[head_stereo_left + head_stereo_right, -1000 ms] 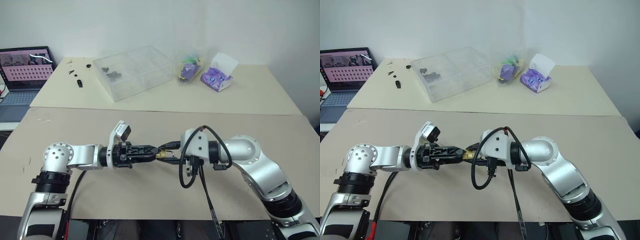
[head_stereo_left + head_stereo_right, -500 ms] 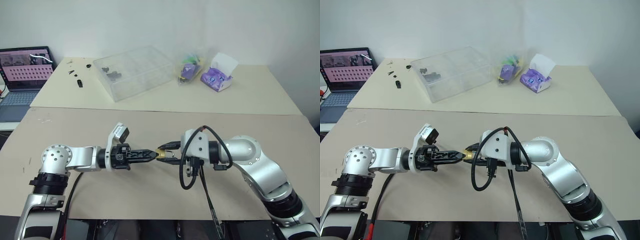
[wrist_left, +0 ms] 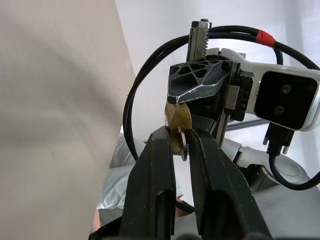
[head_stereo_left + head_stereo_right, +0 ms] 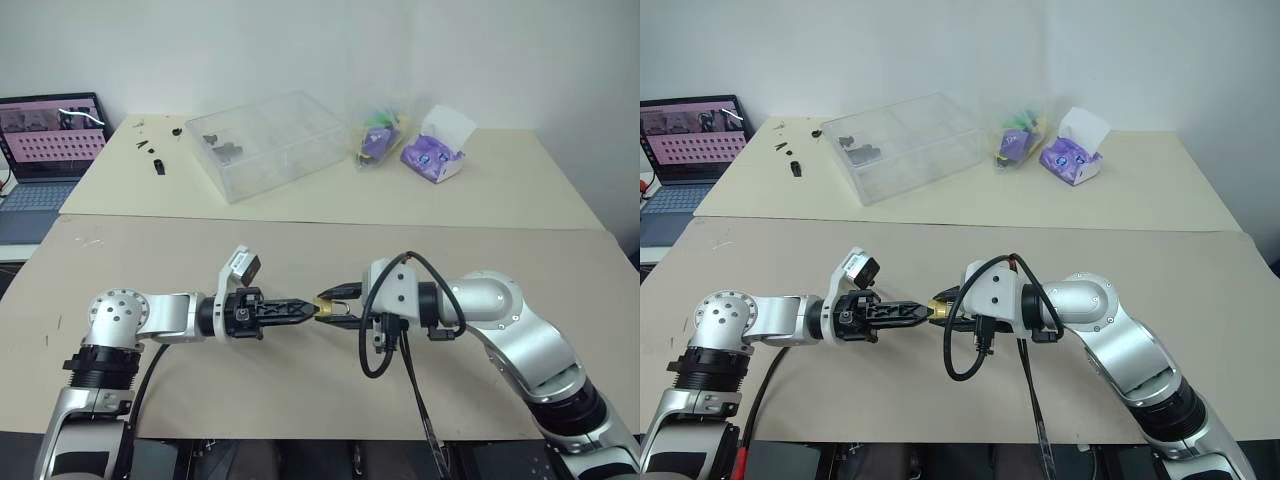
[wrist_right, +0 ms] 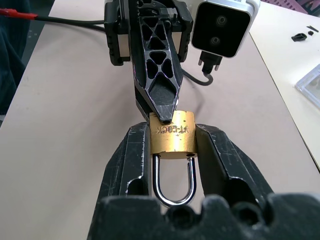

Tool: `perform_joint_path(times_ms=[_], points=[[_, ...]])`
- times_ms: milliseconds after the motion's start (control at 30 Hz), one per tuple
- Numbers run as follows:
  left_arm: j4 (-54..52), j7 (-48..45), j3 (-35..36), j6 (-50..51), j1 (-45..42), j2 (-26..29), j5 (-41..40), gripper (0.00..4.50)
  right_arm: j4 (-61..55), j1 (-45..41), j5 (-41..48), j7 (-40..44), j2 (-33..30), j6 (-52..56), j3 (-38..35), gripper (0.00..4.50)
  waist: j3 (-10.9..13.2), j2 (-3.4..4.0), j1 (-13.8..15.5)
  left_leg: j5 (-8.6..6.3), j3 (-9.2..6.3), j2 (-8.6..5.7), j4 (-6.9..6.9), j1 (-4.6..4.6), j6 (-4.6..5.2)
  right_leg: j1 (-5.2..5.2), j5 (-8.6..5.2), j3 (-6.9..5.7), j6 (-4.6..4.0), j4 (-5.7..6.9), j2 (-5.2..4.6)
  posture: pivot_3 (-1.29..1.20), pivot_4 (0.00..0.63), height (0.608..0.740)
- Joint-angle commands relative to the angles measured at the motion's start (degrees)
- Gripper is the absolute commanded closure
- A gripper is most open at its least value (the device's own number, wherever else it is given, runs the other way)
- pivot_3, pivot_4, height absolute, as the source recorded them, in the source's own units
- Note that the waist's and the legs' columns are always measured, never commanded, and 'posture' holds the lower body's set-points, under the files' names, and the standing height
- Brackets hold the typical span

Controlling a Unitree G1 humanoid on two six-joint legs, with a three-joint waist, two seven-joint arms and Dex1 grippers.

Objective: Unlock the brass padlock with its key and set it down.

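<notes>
The brass padlock [image 5: 172, 135] is held above the tan table [image 4: 250, 390] between the fingers of my right gripper [image 5: 173, 131], which is shut on its golden body. Its silvery shackle [image 5: 173, 180] points back toward that wrist, with both legs in the body. The key [image 3: 183, 146], a thin silvery piece, sticks out of the padlock's [image 3: 178, 117] bottom face. My left gripper [image 3: 179, 137] is shut on the key. The two grippers meet tip to tip at the middle of the table, left gripper [image 4: 306, 310] against the padlock [image 4: 326, 306].
On the far table stand a clear plastic box [image 4: 265, 145], small black parts [image 4: 158, 165], a clear bag [image 4: 378, 140] and a purple tissue pack [image 4: 435, 150], with a laptop beside the table. A black cable [image 4: 385, 345] loops down from my right wrist.
My left gripper's fingers have closed from wide apart onto the key at the padlock's end. Both arms have stayed in place, and the right gripper still holds the padlock.
</notes>
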Motion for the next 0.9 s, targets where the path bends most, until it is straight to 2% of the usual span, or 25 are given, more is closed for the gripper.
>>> perform_joint_path(times_ms=[33,267,900], points=[[-3.55,-2.69,1.05,-2.16,-0.80,-1.12,4.53,4.48,-2.25,-0.70,0.81,-0.37,0.46,-1.30,-0.83,3.60,0.00,0.00,0.02,0.00,0.00,0.00,0.00,0.00,0.00,0.00,0.00,0.00,0.00,0.00,0.00,0.00,0.150,0.740],[-3.10,-4.09,2.04,-1.60,-1.46,-2.61,6.98,4.48,-2.53,-1.19,0.25,-0.32,0.42,-1.89,-0.45,3.60,0.00,0.00,0.01,0.00,0.00,0.00,0.00,-0.01,0.00,0.00,0.00,0.00,0.00,-0.01,0.00,0.00,0.150,0.740],[-0.35,-2.28,4.71,0.68,-3.53,-6.37,3.73,4.48,-3.47,-1.53,0.56,0.28,0.81,-1.96,0.42,3.60,0.00,-0.01,0.02,0.00,-0.01,0.00,0.00,-0.02,0.00,0.01,0.02,0.00,0.05,0.00,0.00,0.00,0.150,0.740]])
